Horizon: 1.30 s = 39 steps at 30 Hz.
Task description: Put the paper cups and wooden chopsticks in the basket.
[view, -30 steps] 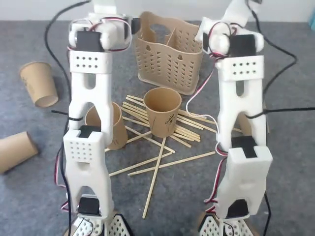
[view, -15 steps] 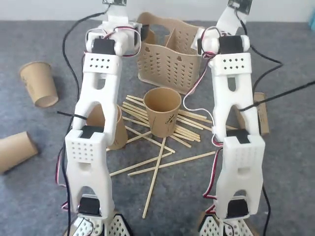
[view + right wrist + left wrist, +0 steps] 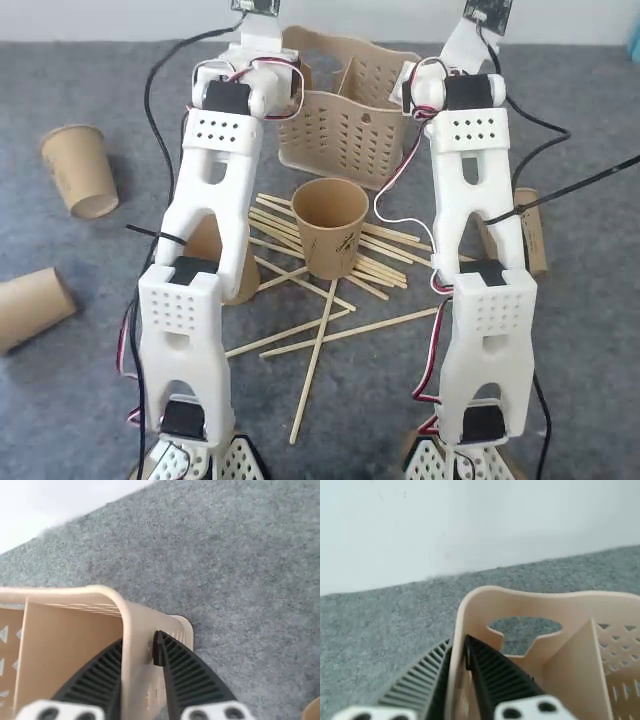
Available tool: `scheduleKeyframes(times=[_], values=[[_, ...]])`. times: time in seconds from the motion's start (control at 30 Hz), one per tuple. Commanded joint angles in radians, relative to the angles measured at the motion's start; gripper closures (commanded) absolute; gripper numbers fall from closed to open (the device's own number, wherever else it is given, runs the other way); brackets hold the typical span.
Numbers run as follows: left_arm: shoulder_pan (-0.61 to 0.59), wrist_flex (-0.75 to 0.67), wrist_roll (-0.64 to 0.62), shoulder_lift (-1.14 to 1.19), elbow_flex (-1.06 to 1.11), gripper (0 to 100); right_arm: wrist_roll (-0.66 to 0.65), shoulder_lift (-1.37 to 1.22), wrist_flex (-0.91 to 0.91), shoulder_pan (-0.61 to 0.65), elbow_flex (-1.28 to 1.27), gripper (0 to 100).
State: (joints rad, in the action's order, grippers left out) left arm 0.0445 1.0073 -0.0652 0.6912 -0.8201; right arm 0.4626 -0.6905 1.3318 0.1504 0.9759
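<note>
The beige slotted basket (image 3: 345, 130) stands at the back centre of the grey mat. My left gripper (image 3: 290, 85) is at its left end wall, and in the left wrist view this gripper (image 3: 456, 645) is shut on the basket (image 3: 530, 610) wall, one finger inside and one outside. My right gripper (image 3: 408, 85) holds the right end wall the same way; the right wrist view shows this gripper (image 3: 139, 640) clamped on the basket (image 3: 65, 640) rim. A paper cup (image 3: 330, 225) stands upright on the scattered wooden chopsticks (image 3: 320, 300).
A second cup (image 3: 235, 270) sits partly hidden behind the left arm. Two cups lie at the left (image 3: 78, 170) and far left (image 3: 35, 308). Another cup (image 3: 530, 240) lies behind the right arm. A white wall runs behind the basket.
Both arms have lowered their grippers onto the basket's two end walls. The cups and chopsticks have stayed put.
</note>
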Motion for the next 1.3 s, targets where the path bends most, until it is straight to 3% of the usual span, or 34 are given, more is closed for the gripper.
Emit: scheduleKeyframes(times=[0.0, 0.2, 0.3, 0.57, 0.77, 1.27], values=[[0.008, 0.169, -0.002, -0.061, -0.156, 99, -0.064, 0.122, 0.051, -0.061, 0.029, 99.1], [0.077, 0.496, -0.003, -0.052, -0.441, 99, -0.078, 0.191, 0.14, -0.054, 0.029, 99.1], [0.089, 0.583, -0.003, -0.052, -0.522, 99, -0.104, 0.217, 0.176, -0.053, 0.029, 99.1], [0.08, 0.624, -0.011, -0.051, -0.495, 99, -0.138, 0.225, 0.288, -0.053, 0.029, 99.1], [0.032, 0.609, -0.097, -0.051, -0.44, 99, -0.141, 0.228, 0.36, -0.059, 0.029, 99.1], [0.015, 0.735, -0.123, -0.051, -0.409, 99, -0.227, 0.171, 0.266, -0.082, 0.029, 99.1]])
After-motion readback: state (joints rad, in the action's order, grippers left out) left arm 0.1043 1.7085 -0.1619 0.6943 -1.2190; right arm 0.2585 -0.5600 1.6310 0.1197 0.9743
